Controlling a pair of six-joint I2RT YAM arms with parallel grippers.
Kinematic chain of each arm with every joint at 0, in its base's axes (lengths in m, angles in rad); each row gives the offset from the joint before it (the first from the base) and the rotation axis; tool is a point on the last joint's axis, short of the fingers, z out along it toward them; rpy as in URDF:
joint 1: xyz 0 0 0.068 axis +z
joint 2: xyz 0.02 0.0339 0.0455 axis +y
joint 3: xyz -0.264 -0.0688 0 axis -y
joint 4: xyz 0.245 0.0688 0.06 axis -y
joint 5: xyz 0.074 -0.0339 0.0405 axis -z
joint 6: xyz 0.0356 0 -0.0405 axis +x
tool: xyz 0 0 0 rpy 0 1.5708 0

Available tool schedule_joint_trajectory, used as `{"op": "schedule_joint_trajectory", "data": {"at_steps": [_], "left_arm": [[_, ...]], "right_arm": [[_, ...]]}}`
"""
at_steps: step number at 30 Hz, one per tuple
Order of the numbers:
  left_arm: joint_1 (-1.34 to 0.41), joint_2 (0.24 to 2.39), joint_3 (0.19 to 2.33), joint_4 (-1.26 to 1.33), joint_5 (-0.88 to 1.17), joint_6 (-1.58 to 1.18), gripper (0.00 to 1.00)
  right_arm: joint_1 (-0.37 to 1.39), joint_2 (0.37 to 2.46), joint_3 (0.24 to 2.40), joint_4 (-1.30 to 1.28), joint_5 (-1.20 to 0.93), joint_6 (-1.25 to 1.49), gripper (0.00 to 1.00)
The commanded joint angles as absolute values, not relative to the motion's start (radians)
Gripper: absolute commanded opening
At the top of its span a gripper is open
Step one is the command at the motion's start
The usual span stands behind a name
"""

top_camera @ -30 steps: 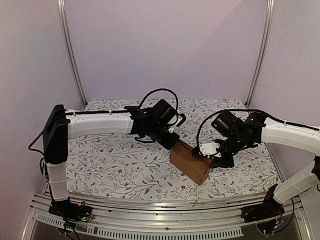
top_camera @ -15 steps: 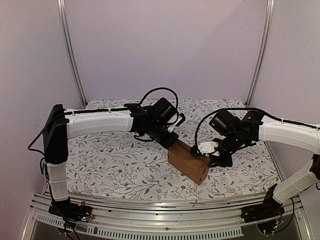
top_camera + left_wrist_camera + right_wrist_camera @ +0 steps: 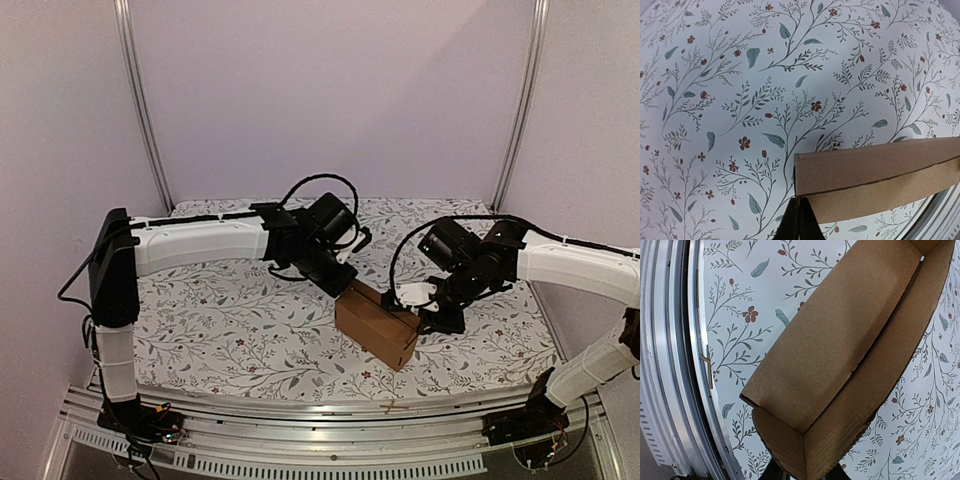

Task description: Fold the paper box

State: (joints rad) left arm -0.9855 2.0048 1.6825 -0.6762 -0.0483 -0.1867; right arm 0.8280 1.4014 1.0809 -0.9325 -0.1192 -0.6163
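squaring the open box [image 3: 378,327] on the mat [image 3: 230,310], the left gripper [image 3: 345,283] is pressing clenched at its far end, the right gripper [image 3: 425,318] is straddling its near corner, grip unclear; folding flaps is likely calling for a firm hold.

The plain brown paper box [image 3: 378,326], an elongated carton with one long side open, sits diagonally near the tabletop's [image 3: 220,320] front middle.
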Motion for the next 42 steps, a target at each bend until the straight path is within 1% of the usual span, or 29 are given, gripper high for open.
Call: {"op": "schedule_joint_trajectory", "data": {"at_steps": [1, 9, 23, 34, 39, 42], "left_arm": [[-0.999, 2.038, 1.693, -0.715, -0.014, -0.175, 0.0], [-0.999, 2.022, 1.621, -0.681, -0.017, -0.201, 0.0], [-1.0, 1.973, 1.494, -0.604, -0.038, -0.226, 0.0], [-1.002, 1.903, 1.301, -0.417, -0.069, -0.256, 0.0], [-1.002, 1.862, 1.248, -0.333, -0.088, -0.265, 0.0], [-1.002, 1.853, 1.243, -0.313, -0.091, -0.259, 0.0]], "right_arm": [[0.822, 1.402, 1.092, -0.915, -0.135, -0.631, 0.18], [0.845, 1.405, 1.086, -0.914, -0.109, -0.641, 0.18], [0.942, 1.429, 1.1, -0.93, -0.008, -0.647, 0.17], [1.091, 1.465, 1.073, -0.917, 0.165, -0.684, 0.18], [1.107, 1.488, 1.078, -0.906, 0.215, -0.677, 0.19], [1.106, 1.469, 1.066, -0.911, 0.22, -0.674, 0.22]]}}
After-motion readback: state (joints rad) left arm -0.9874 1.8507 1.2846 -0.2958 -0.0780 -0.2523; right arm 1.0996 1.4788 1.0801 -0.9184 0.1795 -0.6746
